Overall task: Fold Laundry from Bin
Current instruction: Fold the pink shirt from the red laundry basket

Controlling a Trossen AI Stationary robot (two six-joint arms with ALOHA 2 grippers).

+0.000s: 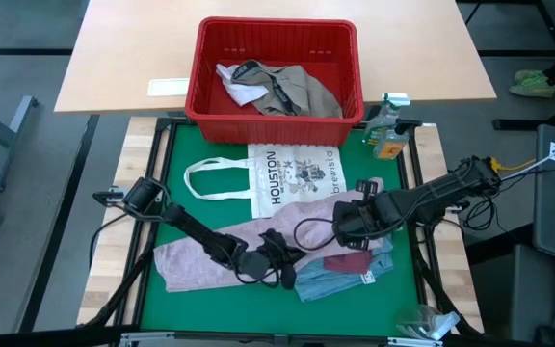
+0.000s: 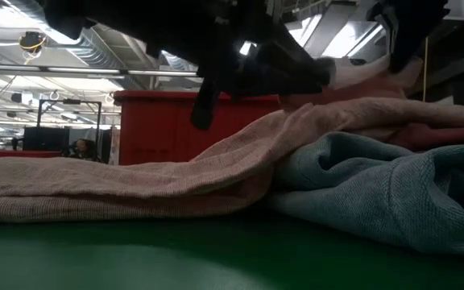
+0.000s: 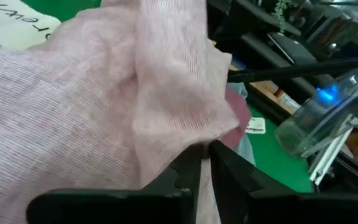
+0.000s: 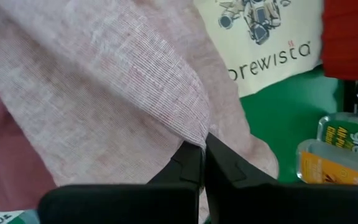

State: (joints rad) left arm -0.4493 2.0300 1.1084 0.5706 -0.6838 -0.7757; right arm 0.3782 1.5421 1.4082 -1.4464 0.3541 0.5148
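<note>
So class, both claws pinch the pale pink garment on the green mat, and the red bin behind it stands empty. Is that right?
Not quite. The high view shows the red bin holds white and khaki-grey clothes. The rest stands: the left claw and right claw pinch the pale pink garment.

Green table mat [image 1: 181, 193] carries a pale pink garment [image 1: 196, 260] under both closed jaws. Blue garment [image 1: 330, 281] beside them; white tote bag [image 1: 287, 178] beyond.

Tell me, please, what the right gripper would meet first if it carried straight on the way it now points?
The right gripper is already shut on the pale pink garment, so it would push into that cloth first; beyond it probably the white tote bag, though depth is unclear.
</note>
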